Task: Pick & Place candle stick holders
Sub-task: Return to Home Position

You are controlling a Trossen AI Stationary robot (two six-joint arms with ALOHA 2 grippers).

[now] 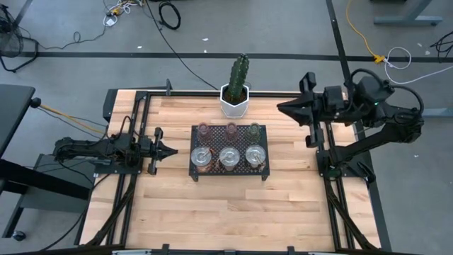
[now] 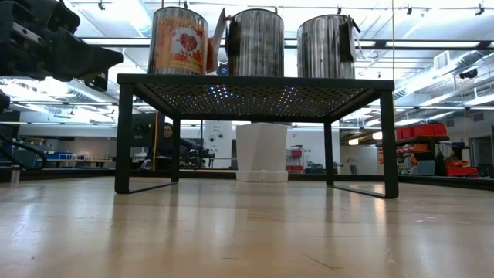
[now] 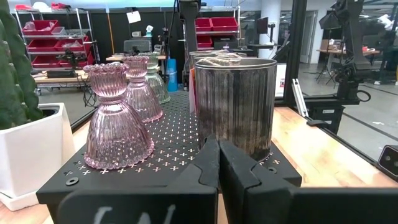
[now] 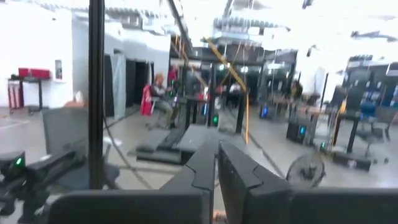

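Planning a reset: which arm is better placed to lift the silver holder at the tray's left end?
Likely left. The left gripper, jaws shut, points at that silver holder from beside the tray; the right gripper sits past the tray's rear right corner.

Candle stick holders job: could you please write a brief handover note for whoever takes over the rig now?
Left gripper: shut, empty, level with the black mesh shelf's top, off its left end.
Right gripper: shut, empty, well clear at the table's far right.
Three silver holders in the shelf's near row, three glass cups in the far row by the cactus pot.
Done: all six placed.
Left: probably only parking the arms.
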